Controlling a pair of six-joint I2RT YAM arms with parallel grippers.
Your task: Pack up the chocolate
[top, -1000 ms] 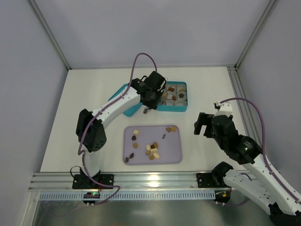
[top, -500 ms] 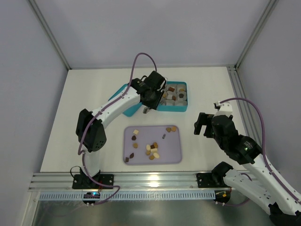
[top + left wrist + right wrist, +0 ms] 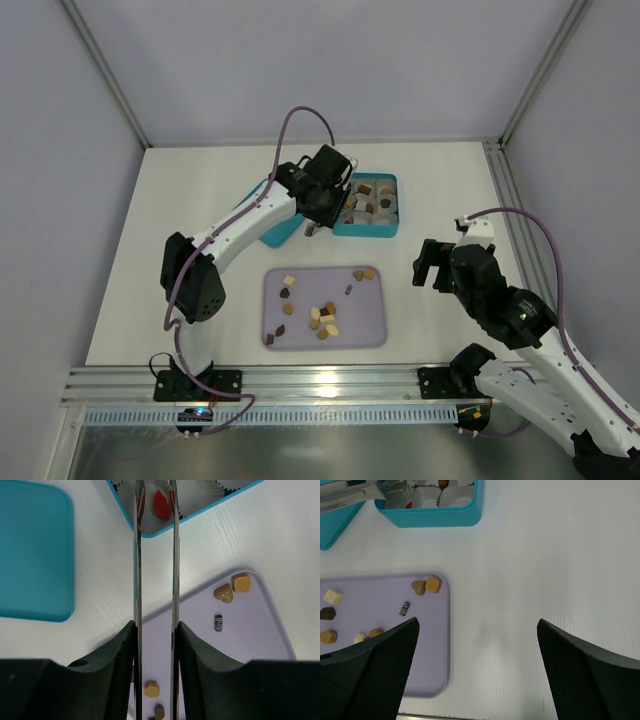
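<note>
My left gripper [image 3: 322, 200] is shut on metal tweezers [image 3: 172, 555] that reach over the near-left corner of the teal box [image 3: 390, 230]. A reddish chocolate [image 3: 160, 505] sits between the tweezer tips over a white cup; I cannot tell whether it is pinched. Several chocolates [image 3: 322, 315] in tan, cream and dark brown lie on the purple tray [image 3: 372, 330]. Others fill cups in the box [image 3: 366, 188]. My right gripper [image 3: 432, 268] is open and empty, above the bare table right of the tray [image 3: 437, 650].
The teal lid [image 3: 262, 226] lies left of the box and shows in the left wrist view [image 3: 35, 555]. A striped piece [image 3: 218, 622] and two tan pieces [image 3: 232, 588] lie at the tray's far right corner. An aluminium rail runs along the near table edge [image 3: 330, 382].
My left gripper with the tweezers has shifted slightly toward the back, over the box corner. The right arm has not moved.
</note>
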